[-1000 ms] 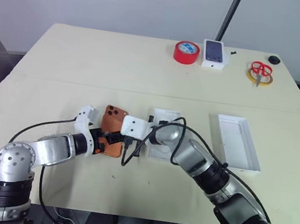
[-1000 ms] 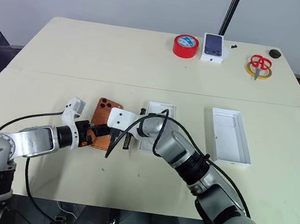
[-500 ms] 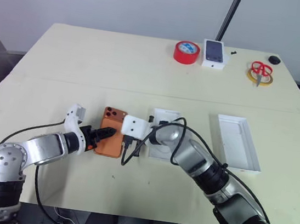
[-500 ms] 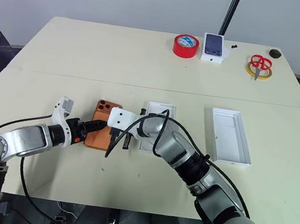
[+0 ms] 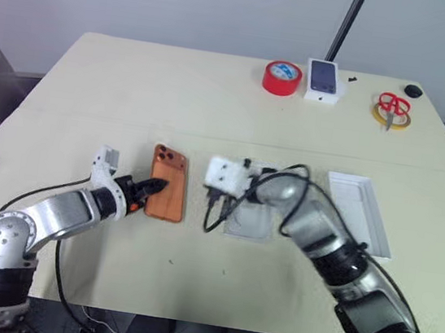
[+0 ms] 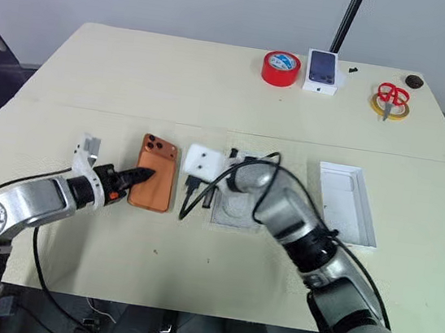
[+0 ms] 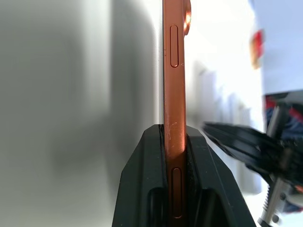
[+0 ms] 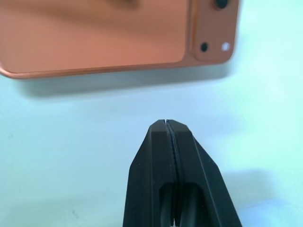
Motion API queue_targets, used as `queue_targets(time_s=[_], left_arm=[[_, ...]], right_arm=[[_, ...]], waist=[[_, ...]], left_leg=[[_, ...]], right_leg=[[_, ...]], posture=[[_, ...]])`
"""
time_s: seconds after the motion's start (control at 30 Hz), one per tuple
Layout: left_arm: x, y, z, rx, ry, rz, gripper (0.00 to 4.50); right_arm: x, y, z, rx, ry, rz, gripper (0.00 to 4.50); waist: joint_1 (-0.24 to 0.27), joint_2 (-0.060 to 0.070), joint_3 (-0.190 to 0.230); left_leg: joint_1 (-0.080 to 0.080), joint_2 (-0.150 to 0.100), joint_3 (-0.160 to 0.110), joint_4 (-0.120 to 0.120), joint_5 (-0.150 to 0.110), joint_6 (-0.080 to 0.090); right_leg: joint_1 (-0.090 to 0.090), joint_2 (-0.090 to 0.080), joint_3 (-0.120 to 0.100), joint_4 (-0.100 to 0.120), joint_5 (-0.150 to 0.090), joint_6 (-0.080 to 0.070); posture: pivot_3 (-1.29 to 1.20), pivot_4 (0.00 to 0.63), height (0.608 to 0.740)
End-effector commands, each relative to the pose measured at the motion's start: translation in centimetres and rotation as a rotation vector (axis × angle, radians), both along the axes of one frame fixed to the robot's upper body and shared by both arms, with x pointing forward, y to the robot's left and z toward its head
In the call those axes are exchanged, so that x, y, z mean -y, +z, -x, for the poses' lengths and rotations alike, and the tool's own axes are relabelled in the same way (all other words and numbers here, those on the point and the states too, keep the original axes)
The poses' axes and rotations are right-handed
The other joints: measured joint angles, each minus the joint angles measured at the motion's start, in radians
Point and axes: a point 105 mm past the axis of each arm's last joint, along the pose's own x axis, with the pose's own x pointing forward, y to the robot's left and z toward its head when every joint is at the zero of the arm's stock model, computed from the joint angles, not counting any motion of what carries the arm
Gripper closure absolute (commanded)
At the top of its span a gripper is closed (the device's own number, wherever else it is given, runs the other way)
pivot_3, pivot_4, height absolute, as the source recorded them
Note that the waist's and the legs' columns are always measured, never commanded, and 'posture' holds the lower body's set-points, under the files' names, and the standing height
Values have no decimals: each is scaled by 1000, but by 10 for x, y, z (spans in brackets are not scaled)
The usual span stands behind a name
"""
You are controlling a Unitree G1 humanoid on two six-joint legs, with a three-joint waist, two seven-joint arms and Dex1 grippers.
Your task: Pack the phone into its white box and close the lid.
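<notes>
Left tool (image 7: 174, 142) is clamping the phone's (image 5: 166, 193) edge, seemingly lifting it, needing carriage to the white box (image 5: 250, 219).

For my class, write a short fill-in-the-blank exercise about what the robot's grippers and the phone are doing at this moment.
1. The left gripper is shut on the edge of the ____.
2. The right gripper holds nothing; its fingers are ____.
3. The phone lies with its camera lenses facing ____.
4. The roll of tape at the far edge of the table is ____ in colour.

Missing words: phone; shut; up; red
</notes>
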Motion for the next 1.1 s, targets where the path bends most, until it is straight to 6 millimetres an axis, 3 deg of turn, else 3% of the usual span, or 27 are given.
queue_targets(time_s=[0.03,0.2,0.33,0.53,0.83,1.1], left_arm=[[38,33,-2,113,-99,64,4478],[83,30,-8,100,-178,103,4478],[108,19,-13,59,-213,108,4478],[129,0,-16,-5,-256,80,4478],[153,-8,-17,-31,-341,71,4478],[142,-6,-11,2,-392,8,637]], right_arm=[[42,31,5,30,-7,-119,4500],[107,27,6,-28,-148,-190,4500],[143,22,6,-25,-259,-183,4500],[155,24,8,2,-319,-178,4500],[154,20,4,18,-332,-163,4500],[151,21,0,28,-331,-159,4500]], waist=[[2,0,0],[12,0,0],[6,1,1],[-5,1,1],[-1,1,1],[-4,1,1]], left_leg=[[0,-1,-1,0,0,0],[0,-6,-1,-1,-1,3],[1,-7,-1,0,-1,3],[1,-10,-3,0,0,2],[0,-12,-5,0,1,1],[0,-12,-7,0,1,0]], right_leg=[[2,-1,-2,-2,0,0],[5,-7,-4,-5,0,0],[4,-6,-4,-4,0,1],[4,-2,-5,-2,0,1],[5,-3,-6,-3,0,2],[5,-4,-7,-2,-1,2]], posture=[[0,150,725],[0,150,725],[0,150,725],[0,150,725],[0,150,725],[0,150,725]])
